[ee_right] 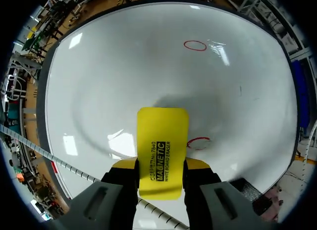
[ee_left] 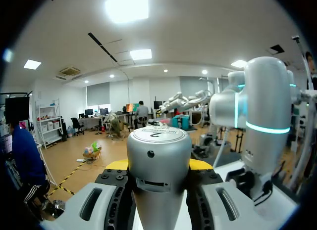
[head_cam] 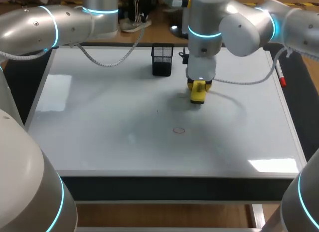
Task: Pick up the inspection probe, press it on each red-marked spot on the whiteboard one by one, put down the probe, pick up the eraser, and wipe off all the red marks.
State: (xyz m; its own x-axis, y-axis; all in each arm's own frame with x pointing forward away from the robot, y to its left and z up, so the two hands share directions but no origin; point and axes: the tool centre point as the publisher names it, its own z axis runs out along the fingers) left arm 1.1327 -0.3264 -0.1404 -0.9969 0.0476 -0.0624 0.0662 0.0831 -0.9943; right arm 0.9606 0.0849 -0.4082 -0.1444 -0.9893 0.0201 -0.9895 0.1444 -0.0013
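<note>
- Left gripper [ee_left: 159,164]: outside the head view past its upper left, clamped on one grey cylinder [ee_left: 158,151], probably the probe, held off the board.
- One black mesh holder [head_cam: 162,60], top centre of whiteboard [head_cam: 99,132].
- Two red marks: far ring [head_cam: 178,130] at frame centre, down-left of the eraser; near mark [ee_right: 199,142] just beside the eraser's edge.
- Right gripper [ee_right: 160,166]: clamped on the one yellow eraser [ee_right: 162,136], whose long axis runs level with the board. Right arm nearer both marks.

Right hand [ee_right: 161,165] clamped, left arm [head_cam: 45,25] rearward
</note>
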